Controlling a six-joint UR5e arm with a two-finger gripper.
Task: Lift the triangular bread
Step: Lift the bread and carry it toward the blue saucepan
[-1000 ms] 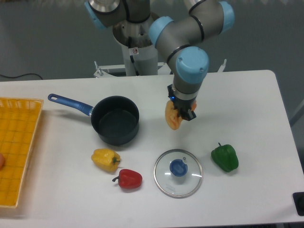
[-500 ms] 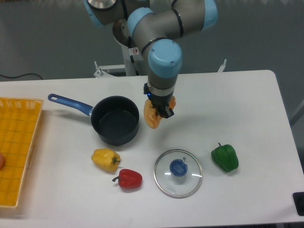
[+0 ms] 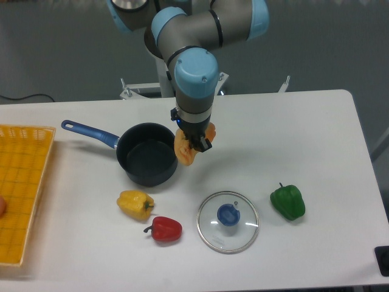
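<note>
The triangular bread [image 3: 184,152], orange with a paler face, hangs in the air clear of the table, just right of the dark pot [image 3: 148,153]. My gripper [image 3: 193,141] is shut on it from above, its dark fingers clamping the wedge's upper part. The arm's blue-capped wrist stands directly over the bread, hiding the top of the grasp.
A blue-handled pot sits left of centre. In front lie a yellow pepper [image 3: 135,204], a red pepper [image 3: 164,229], a glass lid [image 3: 228,221] with a blue knob, and a green pepper [image 3: 287,202]. A yellow basket [image 3: 21,188] occupies the left edge.
The arm has carried the bread leftward across the table, from above the lid area to the pot's right rim. The grip stays shut on it.
</note>
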